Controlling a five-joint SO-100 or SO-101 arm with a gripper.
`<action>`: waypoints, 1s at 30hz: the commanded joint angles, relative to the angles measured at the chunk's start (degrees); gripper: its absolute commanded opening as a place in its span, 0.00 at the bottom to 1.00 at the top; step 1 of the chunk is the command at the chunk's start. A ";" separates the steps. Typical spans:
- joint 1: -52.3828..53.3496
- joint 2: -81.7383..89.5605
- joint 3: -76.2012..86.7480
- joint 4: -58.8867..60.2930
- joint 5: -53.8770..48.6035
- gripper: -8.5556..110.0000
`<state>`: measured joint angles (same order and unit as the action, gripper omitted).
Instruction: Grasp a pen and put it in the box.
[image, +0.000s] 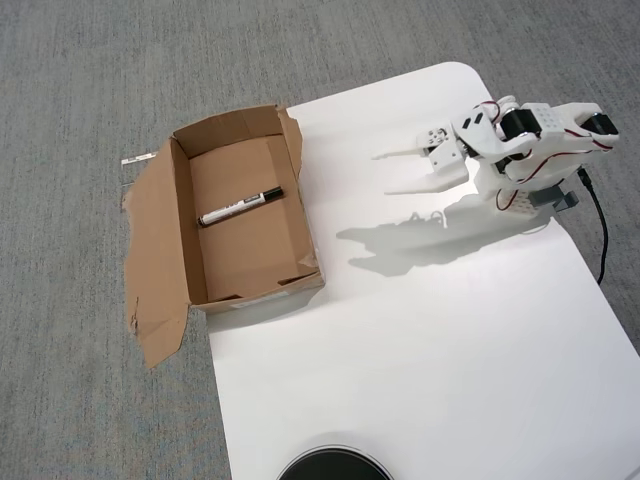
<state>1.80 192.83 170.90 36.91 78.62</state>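
Observation:
In the overhead view the pen, white with a black cap at its right end, lies flat on the floor of the brown cardboard box, aslant across the middle. The box sits at the white table's left edge, its wide flap spread out to the left over the carpet. My white gripper hangs open over the table's upper right, well to the right of the box, fingers pointing left with nothing between them.
The white table runs down and to the right from the box. A black round object shows at the bottom edge. The arm's base and a black cable sit at the right edge. Grey carpet surrounds the table.

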 joint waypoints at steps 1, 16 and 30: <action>-0.04 3.43 2.68 -0.79 0.40 0.26; 0.04 3.43 11.82 -0.79 5.67 0.26; 0.04 3.43 11.82 0.00 7.16 0.26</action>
<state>1.89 192.83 181.10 36.65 85.83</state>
